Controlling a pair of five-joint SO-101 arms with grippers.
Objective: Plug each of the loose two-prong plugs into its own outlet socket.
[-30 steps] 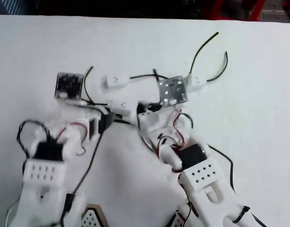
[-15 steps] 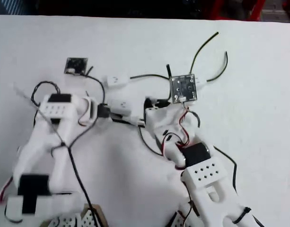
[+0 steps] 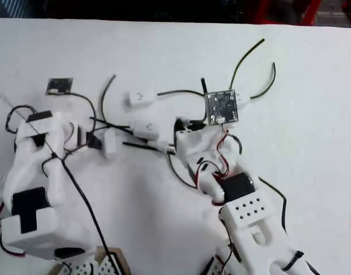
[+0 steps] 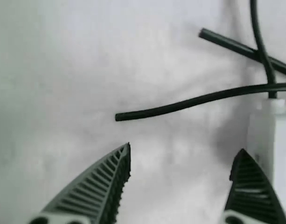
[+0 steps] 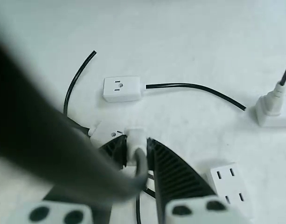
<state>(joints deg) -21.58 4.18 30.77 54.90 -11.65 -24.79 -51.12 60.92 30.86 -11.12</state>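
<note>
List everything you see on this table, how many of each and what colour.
outlet sockets: five, white; one farther out on a cord, one at the tips of the right gripper, one beside that gripper, one farthest right, one by the left gripper.
plugs: two, white; one in the right gripper, one seated in the farthest-right socket.
cords: several, black; crossing mid-table.
table: one, white.
left gripper: one, black, open over bare table.
right gripper: one, black, shut on a plug.

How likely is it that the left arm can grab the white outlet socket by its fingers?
Probably yes: the left arm's fingers are open, and the white outlet socket lies right beside one of them, with nothing in between.
</note>
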